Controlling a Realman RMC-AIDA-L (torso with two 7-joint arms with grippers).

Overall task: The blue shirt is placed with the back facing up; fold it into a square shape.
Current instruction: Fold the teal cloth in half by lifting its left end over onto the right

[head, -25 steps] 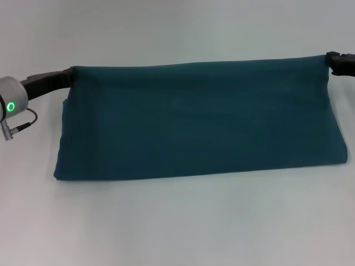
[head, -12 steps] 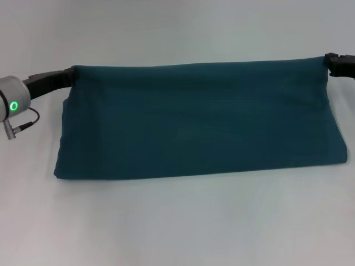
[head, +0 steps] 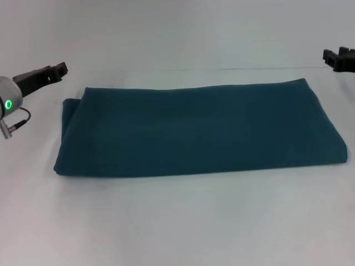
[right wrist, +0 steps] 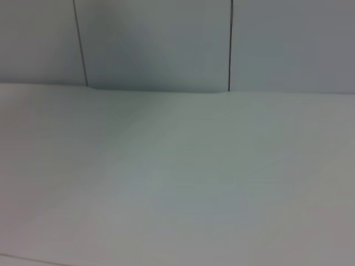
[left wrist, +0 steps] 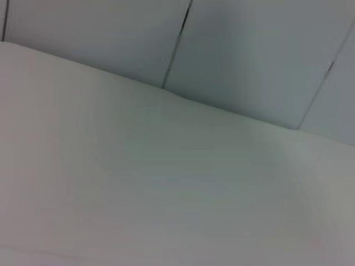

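the blue shirt (head: 199, 130) lies flat on the white bench (head: 177, 221), folded into a long band that runs across it from side to side. its near edge is fairly straight, and at the end on the robot's left a layer underneath pokes out a little past the top one. nothing is touching it.

it looks like soft, light knit cloth, so it should sag and drape as soon as it is lifted, and the stacked layers will likely slide over each other if only the top one is caught. to make a square, the sensible hold seems to be the two corners of one short end, with all the layers pinched together and carried over toward the other end. a grip in the middle would probably just bunch it up.

the left gripper (head: 57, 69) hangs just off the far left corner of the shirt, clear of the cloth, its dark arm reaching in low from the left edge. it holds nothing, but i cannot tell whether its fingers are spread or pressed together. the right gripper (head: 333, 56) sits at the far right edge, up beyond the shirt's far right corner and also apart from it. it holds nothing either, and its fingers are too cut off to judge. both wrist views show only bare bench and wall panels (right wrist: 155, 44).
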